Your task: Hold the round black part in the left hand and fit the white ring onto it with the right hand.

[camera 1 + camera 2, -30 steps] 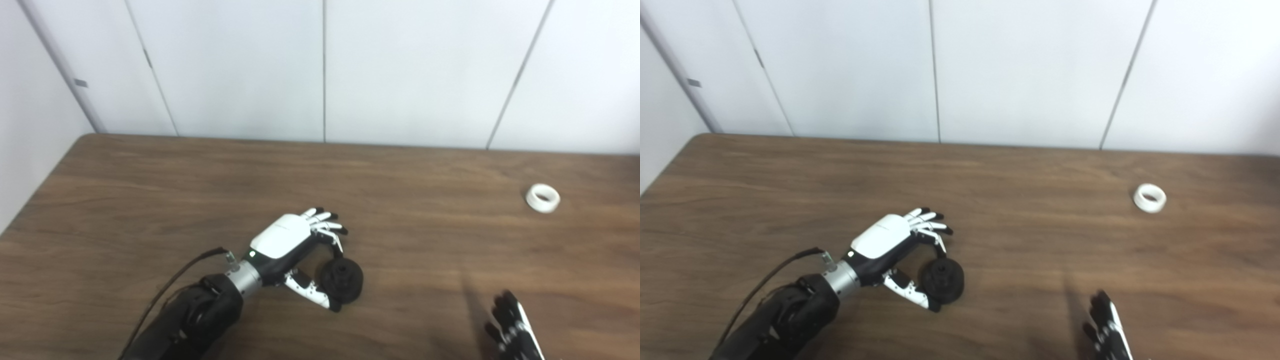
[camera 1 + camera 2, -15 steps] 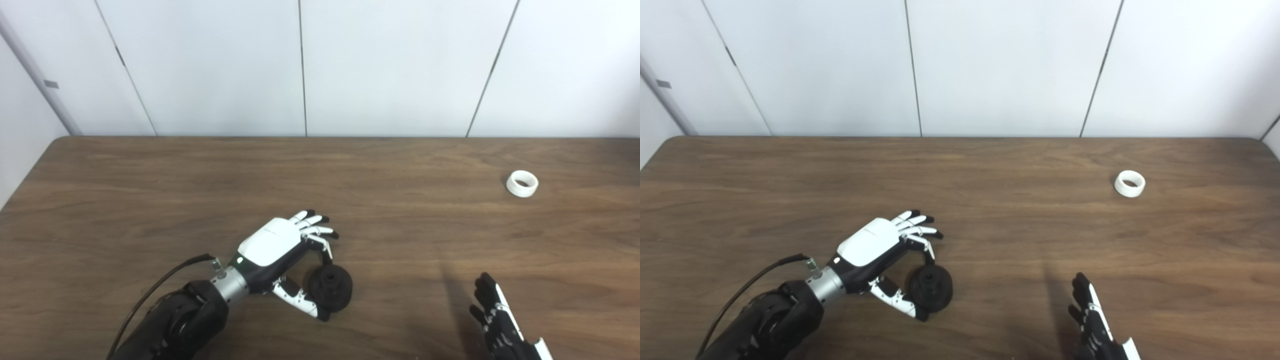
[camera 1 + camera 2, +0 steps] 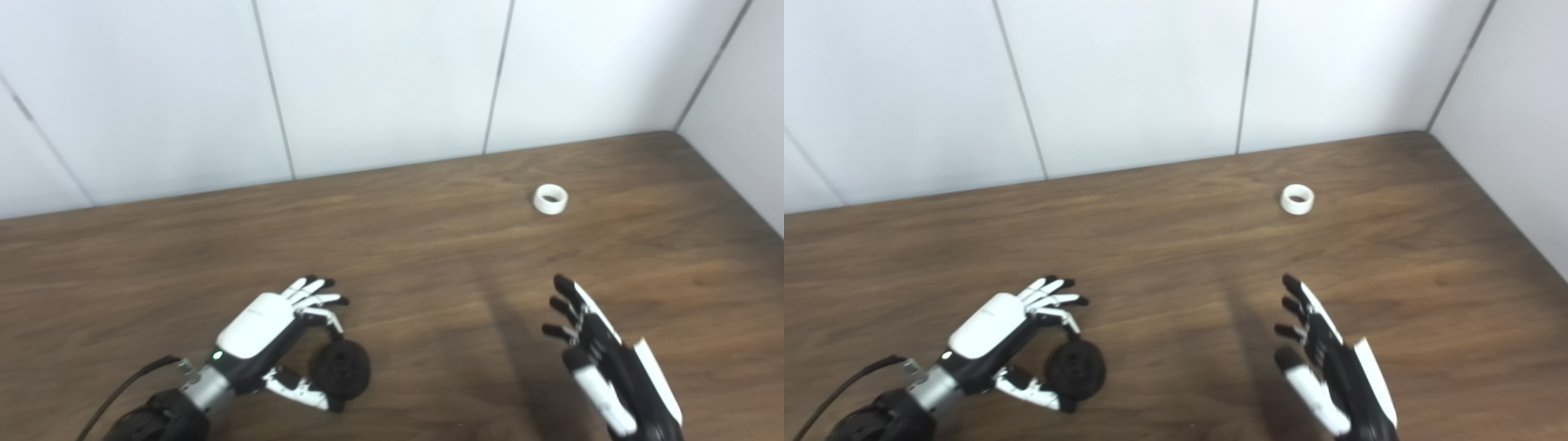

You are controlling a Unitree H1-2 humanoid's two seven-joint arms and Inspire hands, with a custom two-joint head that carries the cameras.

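Observation:
The round black part (image 3: pixel 340 369) rests low on the wooden table (image 3: pixel 416 233) at the front left, its face turned toward me. My left hand (image 3: pixel 262 320) pinches it between the thumb underneath and one finger on top, with the other fingers spread beyond it. The white ring (image 3: pixel 550 199) lies by itself at the far right of the table. My right hand (image 3: pixel 603 358) hovers open at the front right, fingers apart and pointing up the table, well short of the ring and holding nothing.
White wall panels (image 3: pixel 380 79) close off the table's far edge, and a side wall (image 3: pixel 741 104) runs along its right edge. A black cable (image 3: pixel 122 392) trails from the left wrist.
The camera has swung to the right, shifting the whole picture left. My right hand has come up further into view and reached forward toward the ring. The left hand keeps its pinch on the black part.

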